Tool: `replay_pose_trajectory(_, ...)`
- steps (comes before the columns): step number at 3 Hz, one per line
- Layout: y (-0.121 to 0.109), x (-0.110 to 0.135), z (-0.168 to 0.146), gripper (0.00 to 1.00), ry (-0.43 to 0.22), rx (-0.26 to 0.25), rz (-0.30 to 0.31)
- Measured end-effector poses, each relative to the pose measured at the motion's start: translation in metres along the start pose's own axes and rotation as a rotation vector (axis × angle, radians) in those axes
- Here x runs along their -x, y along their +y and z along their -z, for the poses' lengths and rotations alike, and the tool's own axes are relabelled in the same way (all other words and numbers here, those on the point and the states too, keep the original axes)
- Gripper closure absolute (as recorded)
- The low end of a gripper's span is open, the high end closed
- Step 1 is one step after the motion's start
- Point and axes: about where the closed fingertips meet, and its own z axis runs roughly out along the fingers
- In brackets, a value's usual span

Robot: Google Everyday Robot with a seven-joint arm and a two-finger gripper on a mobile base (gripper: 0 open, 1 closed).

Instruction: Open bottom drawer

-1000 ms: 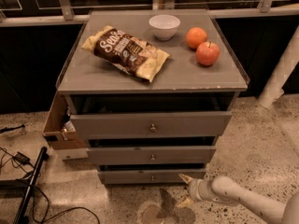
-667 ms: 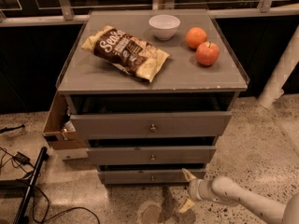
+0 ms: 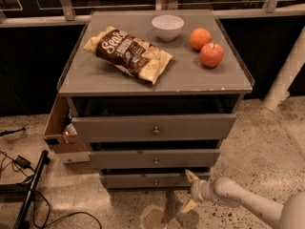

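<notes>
Gripper (image 3: pixel 189 191) low in the lower right of the frame, released: two pale fingers (image 3: pixel 191 175) spread wide, one above the other, nothing between them. Just beside the right end of the bottom drawer (image 3: pixel 128 181), lowest and slimmest of three grey fronts, set back beneath the two wider ones, small knob (image 3: pixel 155 182) at its centre. Cannot tell whether the upper finger touches that front. White arm (image 3: pixel 248 202) cut off by the lower right corner. Dark gaps above each front, insides not to be made out. Open brown box on the floor at left, contents unclear.

Speckled stone floor (image 3: pixel 257 147); black cables (image 3: pixel 28 204) at lower left; white post (image 3: pixel 286 73) at the right edge. On the grey cabinet top (image 3: pixel 190 78): chip bag (image 3: pixel 127 53), white bowl (image 3: pixel 167 26), orange (image 3: pixel 200 38), apple (image 3: pixel 211 54). Dark glass behind a metal rail along the top.

Against a second ago: gripper in nearly the same spot, fingers a little wider apart; drawers and tabletop things unchanged.
</notes>
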Motion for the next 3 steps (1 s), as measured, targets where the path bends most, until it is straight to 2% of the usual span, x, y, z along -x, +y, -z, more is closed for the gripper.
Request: replay_pose_trajectory(3,-0.028,-0.007,-0.036,0.00,0.041,0.021,0.023)
